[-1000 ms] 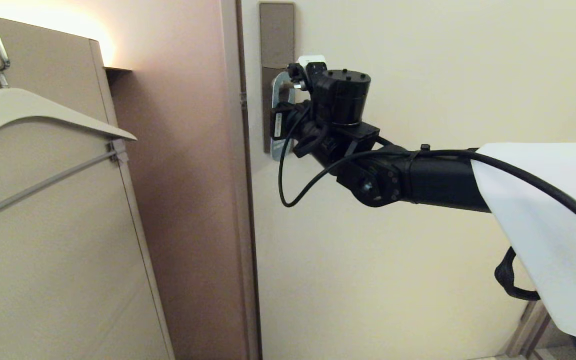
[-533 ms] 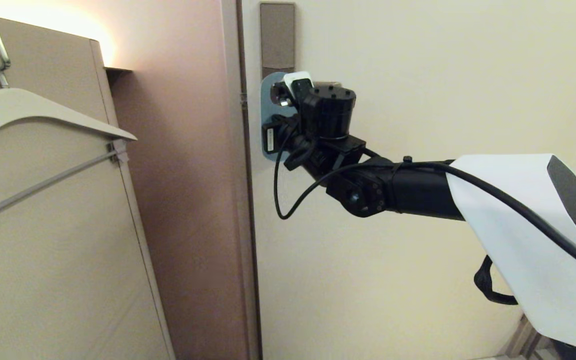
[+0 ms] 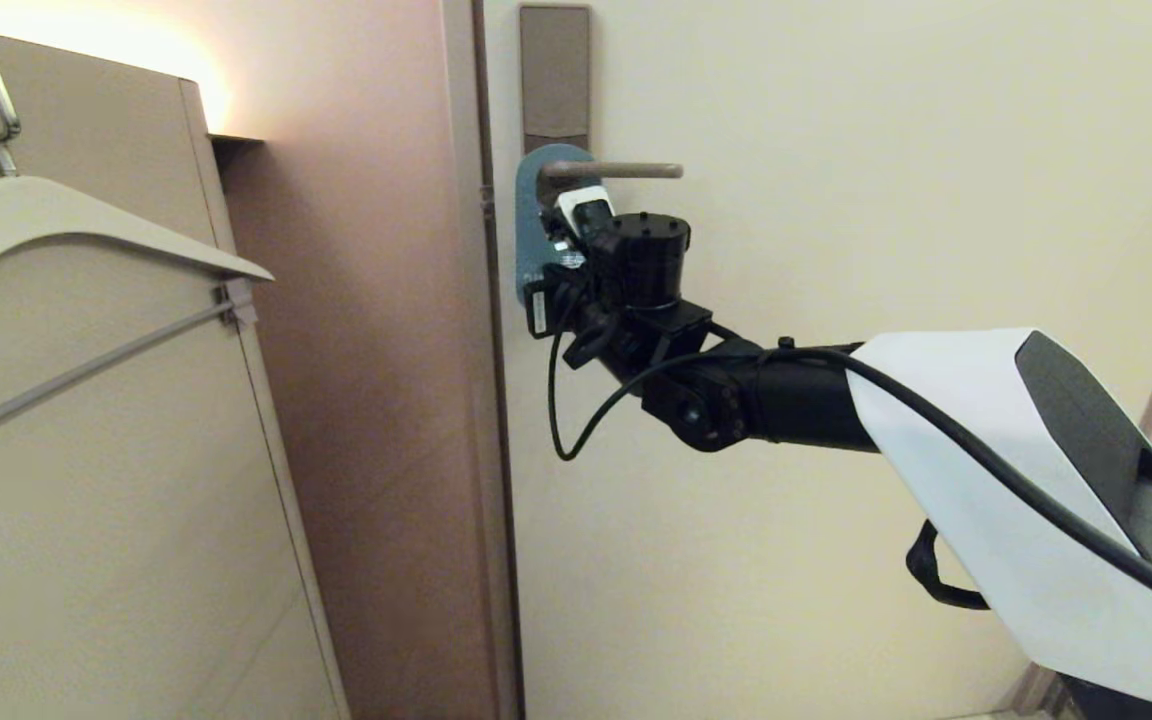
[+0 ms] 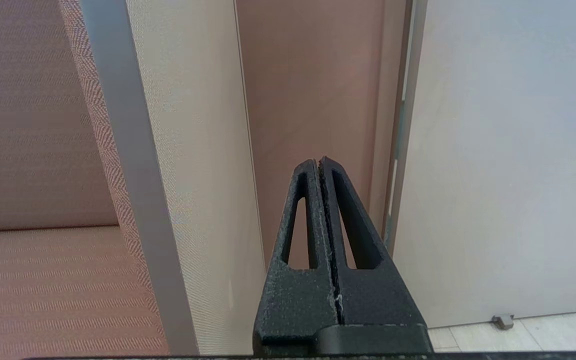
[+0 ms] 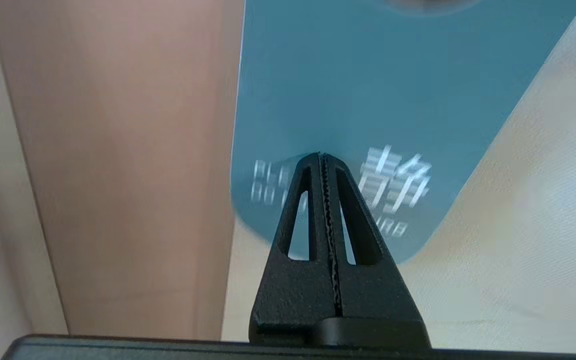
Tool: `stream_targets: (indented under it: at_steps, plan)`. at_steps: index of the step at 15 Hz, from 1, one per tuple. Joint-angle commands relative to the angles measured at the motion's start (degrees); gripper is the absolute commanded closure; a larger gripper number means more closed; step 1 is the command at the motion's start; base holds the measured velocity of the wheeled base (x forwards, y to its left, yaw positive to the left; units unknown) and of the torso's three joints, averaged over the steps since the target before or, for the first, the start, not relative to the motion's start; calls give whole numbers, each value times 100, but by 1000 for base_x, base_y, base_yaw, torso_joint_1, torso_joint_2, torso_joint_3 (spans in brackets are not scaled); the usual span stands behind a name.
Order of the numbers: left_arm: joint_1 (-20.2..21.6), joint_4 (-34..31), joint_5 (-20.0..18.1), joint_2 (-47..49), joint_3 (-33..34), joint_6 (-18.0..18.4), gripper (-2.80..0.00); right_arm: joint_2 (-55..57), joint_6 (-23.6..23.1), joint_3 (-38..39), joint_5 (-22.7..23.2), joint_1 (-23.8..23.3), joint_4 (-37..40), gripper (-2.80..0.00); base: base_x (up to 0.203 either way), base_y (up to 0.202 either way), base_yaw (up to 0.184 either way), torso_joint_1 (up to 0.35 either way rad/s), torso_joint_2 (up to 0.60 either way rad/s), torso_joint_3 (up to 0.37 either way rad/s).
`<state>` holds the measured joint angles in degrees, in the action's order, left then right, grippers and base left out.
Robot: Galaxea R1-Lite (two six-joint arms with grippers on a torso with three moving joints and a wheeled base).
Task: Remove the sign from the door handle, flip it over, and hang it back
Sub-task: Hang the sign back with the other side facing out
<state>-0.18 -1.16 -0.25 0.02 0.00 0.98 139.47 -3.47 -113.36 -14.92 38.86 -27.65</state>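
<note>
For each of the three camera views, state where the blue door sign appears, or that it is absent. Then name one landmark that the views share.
Head view: the sign hangs on the door handle, upper centre, just beyond the right pincer.
Left wrist view: not in it.
Right wrist view: the sign fills the upper centre, behind the shut right pincer.
Shared landmark: the brownish door frame.

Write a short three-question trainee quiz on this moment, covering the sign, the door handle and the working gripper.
1. True or false: the flat, rounded blue card sign hangs on the slim, straight, bronze-grey metal door handle.
2. Multiple choice: the right gripper in front of the sign is A) wide open, B) shut, C) out of every view.
3. Fill in: the side of the sign facing the right gripper is coloured ____.
Key: 1 true; 2 B; 3 blue.
</note>
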Motion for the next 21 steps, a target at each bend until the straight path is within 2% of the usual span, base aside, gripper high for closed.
stream_targets:
  at_steps: [1, 8, 15, 21]
  plan:
    - [1, -3, -1, -2, 0, -1, 0, 80, -4, -2, -11, -28, -21, 0, 0, 0, 0, 0, 0, 0]
    - [1, 0, -1, -2, 0, -1, 0, -396, -11, -46, -11, -226, -30, 0, 0, 0, 0, 0, 0, 0]
    - [1, 2, -1, -2, 0, -1, 0, -562, 22, -37, 183, -107, -3, 0, 0, 0, 0, 0, 0, 0]
    - [1, -7, -1, -2, 0, -1, 0, -385, 49, -41, 718, -81, -39, 0, 0, 0, 0, 0, 0, 0]
